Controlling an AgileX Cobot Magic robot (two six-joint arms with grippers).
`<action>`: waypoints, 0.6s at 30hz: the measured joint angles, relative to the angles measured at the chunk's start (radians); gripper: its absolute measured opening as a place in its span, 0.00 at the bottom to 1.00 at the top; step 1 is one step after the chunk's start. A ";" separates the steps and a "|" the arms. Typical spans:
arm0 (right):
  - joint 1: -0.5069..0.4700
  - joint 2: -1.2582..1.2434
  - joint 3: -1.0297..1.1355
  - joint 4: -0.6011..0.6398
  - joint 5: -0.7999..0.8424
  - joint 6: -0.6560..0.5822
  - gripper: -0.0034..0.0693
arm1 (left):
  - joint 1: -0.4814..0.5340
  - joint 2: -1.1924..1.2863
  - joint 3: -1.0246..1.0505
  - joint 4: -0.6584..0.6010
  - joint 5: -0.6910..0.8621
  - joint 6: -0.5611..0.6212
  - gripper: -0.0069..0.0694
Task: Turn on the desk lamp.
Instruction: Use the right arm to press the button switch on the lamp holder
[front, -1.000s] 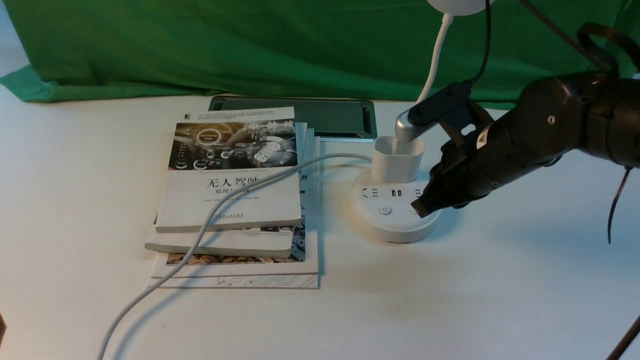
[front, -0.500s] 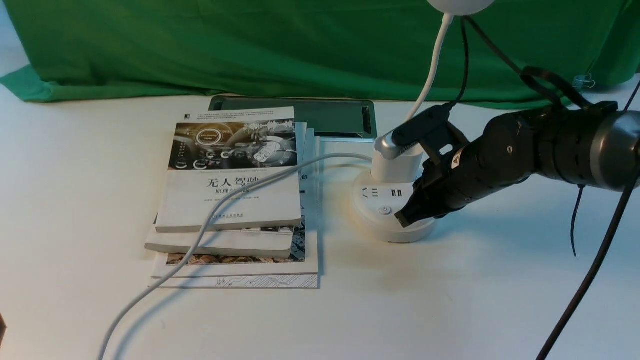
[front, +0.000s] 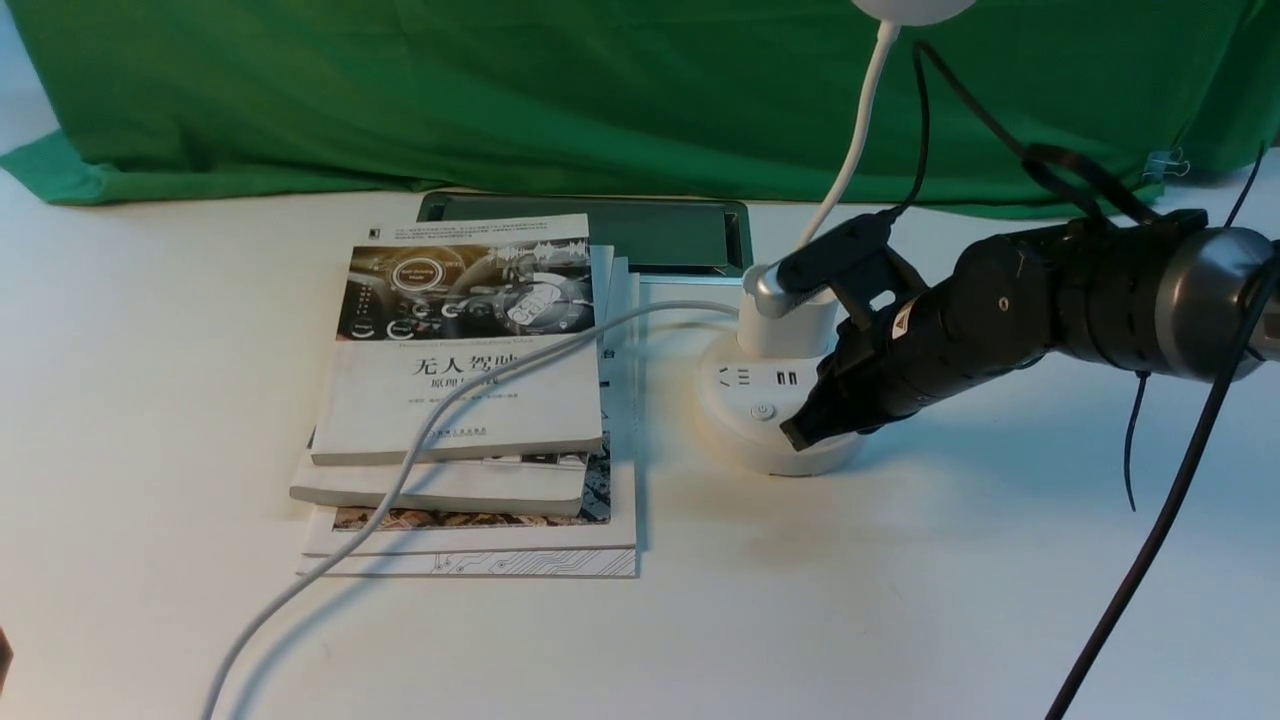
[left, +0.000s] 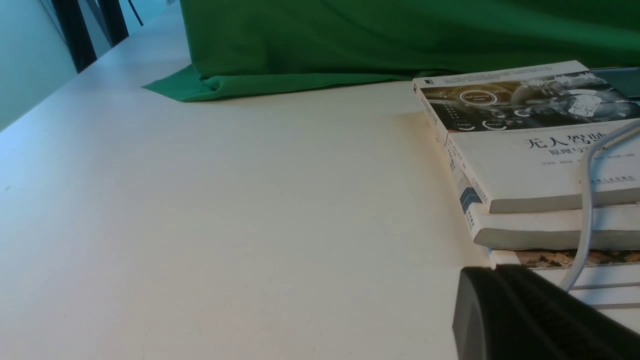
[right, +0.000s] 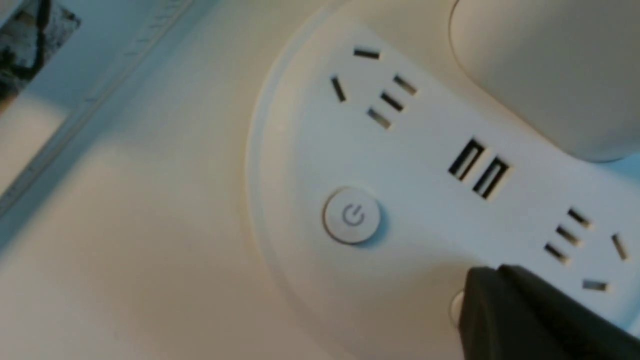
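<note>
The white desk lamp's round base (front: 745, 440) stands right of centre, with its square cup (front: 785, 325), thin gooseneck (front: 850, 150) and head (front: 910, 8) cut off at the top edge. One power button (front: 763, 411) shows on the base. My right gripper (front: 800, 435) is shut, its tip resting on the base's front right. In the right wrist view the gripper (right: 487, 285) covers most of a second button (right: 455, 307), beside the free power button (right: 352, 216), sockets and USB ports. My left gripper (left: 492, 280) is shut and empty, held above the table.
A stack of books (front: 470, 400) lies left of the lamp, with the white power cable (front: 400, 470) running over it to the table's front edge. A dark recessed panel (front: 640, 235) sits behind the books. A green cloth (front: 500, 90) covers the back.
My right gripper has moved left and down across the lamp base, from its right edge to its front right. The lamp has shifted slightly left.
</note>
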 joint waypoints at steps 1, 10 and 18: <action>0.000 0.001 0.000 0.000 0.000 0.000 0.09 | 0.000 0.000 0.000 0.000 0.000 0.000 0.12; 0.006 -0.035 0.004 -0.002 0.024 0.004 0.09 | 0.000 0.000 0.000 0.000 0.000 0.000 0.12; 0.006 -0.395 0.076 -0.002 0.037 0.048 0.10 | 0.000 0.000 0.000 0.000 0.000 0.000 0.12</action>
